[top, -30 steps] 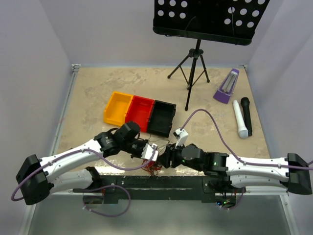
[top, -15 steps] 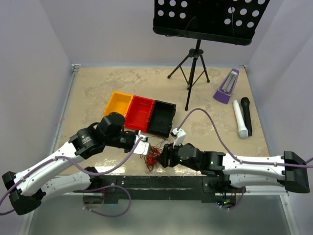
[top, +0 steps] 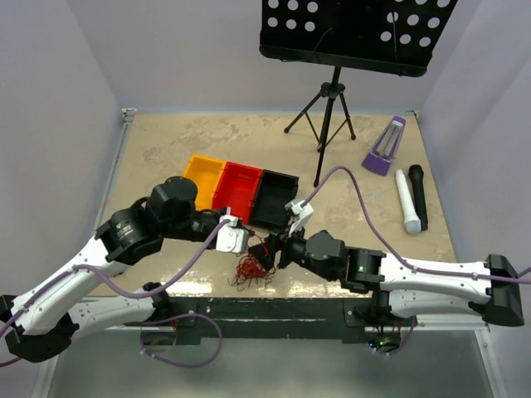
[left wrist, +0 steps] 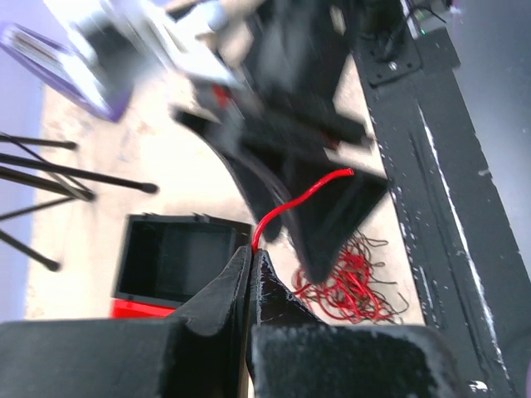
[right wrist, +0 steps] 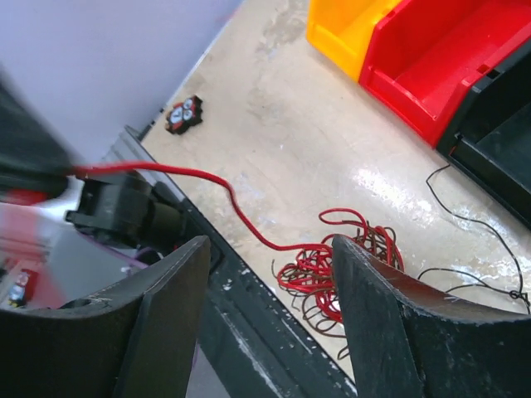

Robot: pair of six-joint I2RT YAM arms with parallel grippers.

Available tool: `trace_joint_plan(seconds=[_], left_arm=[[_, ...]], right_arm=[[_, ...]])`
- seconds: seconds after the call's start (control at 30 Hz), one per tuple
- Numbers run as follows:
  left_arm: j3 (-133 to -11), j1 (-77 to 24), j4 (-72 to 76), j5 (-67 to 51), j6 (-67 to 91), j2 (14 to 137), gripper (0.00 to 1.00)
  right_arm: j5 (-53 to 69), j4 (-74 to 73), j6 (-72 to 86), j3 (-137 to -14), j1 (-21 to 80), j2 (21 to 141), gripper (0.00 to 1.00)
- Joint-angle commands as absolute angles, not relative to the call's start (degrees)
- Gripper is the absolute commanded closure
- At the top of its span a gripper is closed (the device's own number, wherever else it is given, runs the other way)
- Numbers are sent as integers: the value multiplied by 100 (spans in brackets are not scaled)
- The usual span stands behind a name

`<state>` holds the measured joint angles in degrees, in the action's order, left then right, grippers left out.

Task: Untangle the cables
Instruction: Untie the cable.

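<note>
The cables (top: pixel 250 270) lie as a tangle of thin red and dark wires near the table's front edge, also seen as the tangle (right wrist: pixel 332 278) and the tangle (left wrist: pixel 348 283). My left gripper (left wrist: pixel 251 251) is shut on one red strand (left wrist: pixel 299 195), which curves out from the fingertips; in the top view the left gripper (top: pixel 246 242) hovers just left of and above the pile. My right gripper (right wrist: pixel 270 242) stands open above the tangle with nothing between its fingers; from above the right gripper (top: pixel 267 252) sits close to the left one. The pulled red strand (right wrist: pixel 207 178) stretches away to the left.
Yellow bin (top: pixel 202 182), red bin (top: pixel 239 189) and black bin (top: pixel 274 199) stand in a row behind the grippers. A loose thin black wire (right wrist: pixel 465 217) lies by the black bin. The black front rail (top: pixel 274 311) borders the tangle. A music stand (top: pixel 330 124), metronome (top: pixel 383 145) and two microphones (top: pixel 411 199) sit farther back.
My left arm has moved up with the red strand, stretching it out of the heap. My right gripper has opened wider and shifted slightly left and back.
</note>
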<state>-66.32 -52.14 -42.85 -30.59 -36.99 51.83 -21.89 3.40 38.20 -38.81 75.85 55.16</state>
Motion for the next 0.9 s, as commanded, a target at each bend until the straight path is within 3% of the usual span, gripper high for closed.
trace_joint_plan(seconds=[0.0, 0.3, 0.57, 0.87], left_arm=[[-7469, -5212, -4341, -3059, -3647, 5264, 100], [-8427, -5194, -4553, -3401, -3454, 5554, 100], [-10097, -5177, -4158, -2787, -3568, 6020, 100], [-10152, -5177, -1735, -1382, -4042, 5740, 100]], right_arm=[[-2075, 1097, 3428, -3903, 7620, 6019, 34], [-2268, 1836, 3261, -4183, 7620, 7004, 42], [-1758, 2267, 3498, -3929, 7611, 7646, 52], [-1547, 2575, 3867, -3358, 7646, 8033, 54]])
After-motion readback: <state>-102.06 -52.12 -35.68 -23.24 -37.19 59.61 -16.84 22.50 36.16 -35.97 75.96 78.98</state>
